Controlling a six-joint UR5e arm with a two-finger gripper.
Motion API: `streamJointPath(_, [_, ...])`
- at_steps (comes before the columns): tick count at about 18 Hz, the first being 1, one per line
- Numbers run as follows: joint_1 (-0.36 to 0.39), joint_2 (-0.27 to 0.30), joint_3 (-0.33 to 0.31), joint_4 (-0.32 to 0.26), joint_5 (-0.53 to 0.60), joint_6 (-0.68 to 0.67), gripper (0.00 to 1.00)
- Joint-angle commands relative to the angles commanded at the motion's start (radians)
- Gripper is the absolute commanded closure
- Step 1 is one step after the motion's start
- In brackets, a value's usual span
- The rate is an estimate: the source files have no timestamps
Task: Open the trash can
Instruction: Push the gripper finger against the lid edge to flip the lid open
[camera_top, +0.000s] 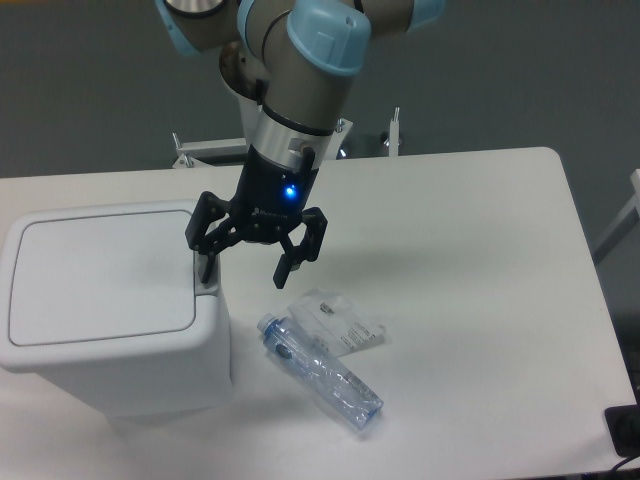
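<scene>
- Trash can (110, 310): the large white boxy bin with rounded corners stood on the left part of the white table (470, 260), close to its near-left edge.
- Its flat lid (100, 280) lay shut, flush with the top of the bin, the outline of the panel showing as a thin seam.
- At the right edge of the lid, a small grey latch (207, 285) sat in a notch in the bin's rim.
- The gripper (245, 268) hung pointing downward over the right edge of the bin, with a blue light glowing on its black body.
- Its two black fingers were spread wide, and nothing was held between them.
- The left fingertip (205, 268) reached down to the latch area; whether it actually pressed on the latch could not be told from this view.
- The other finger hung in the air off the bin's right side, above the table.
- A clear plastic bottle (320, 371) lay on its side on the table, just right of the bin, its capped end pointing toward the upper left.
- A small clear packet (338, 322) with a white label lay flat beside the bottle, touching or slightly overlapped by it.
- The arm (300, 70), grey with light blue joint covers, came down from the top of the view to the gripper.
- Behind the table's far edge, a white metal frame (210, 150) showed against a dark grey floor.
</scene>
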Motion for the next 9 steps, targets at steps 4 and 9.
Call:
streamJointPath(4, [0.002,0.0,0.0,-0.002,0.0,0.0,0.0])
streamJointPath(9, [0.002,-0.002,-0.011,0.0,0.024,0.0,0.0])
